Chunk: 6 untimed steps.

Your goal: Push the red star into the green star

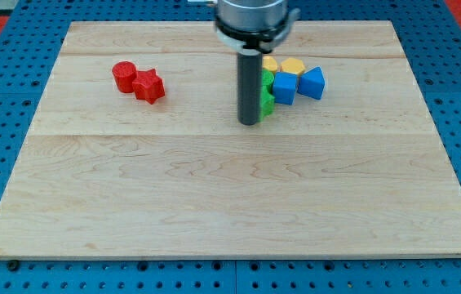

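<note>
The red star (149,86) lies at the upper left of the wooden board (230,204), touching a red cylinder (124,76) on its left. The green star (266,102) is at the upper middle, partly hidden behind my rod. My tip (250,122) rests on the board just left of and touching or nearly touching the green star, far to the right of the red star.
Another green block (268,79) sits above the green star. A blue block (284,86), a blue triangular block (312,82) and two yellow blocks (293,65) cluster to the right of the rod. Blue pegboard surrounds the board.
</note>
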{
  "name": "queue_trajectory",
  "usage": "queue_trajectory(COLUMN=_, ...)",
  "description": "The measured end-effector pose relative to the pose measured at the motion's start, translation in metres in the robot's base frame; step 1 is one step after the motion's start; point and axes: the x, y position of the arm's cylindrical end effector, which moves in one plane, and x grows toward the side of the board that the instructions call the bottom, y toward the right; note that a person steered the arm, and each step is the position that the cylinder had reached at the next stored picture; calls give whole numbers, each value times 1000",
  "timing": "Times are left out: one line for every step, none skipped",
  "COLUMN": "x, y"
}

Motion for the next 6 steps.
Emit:
queue_trajectory(x=0, y=39)
queue_trajectory(x=22, y=30)
queue_trajectory(x=29, y=-83)
queue_trajectory(x=23, y=-198)
queue_trajectory(x=-9, y=-241)
queue_trajectory(x=-50, y=-261)
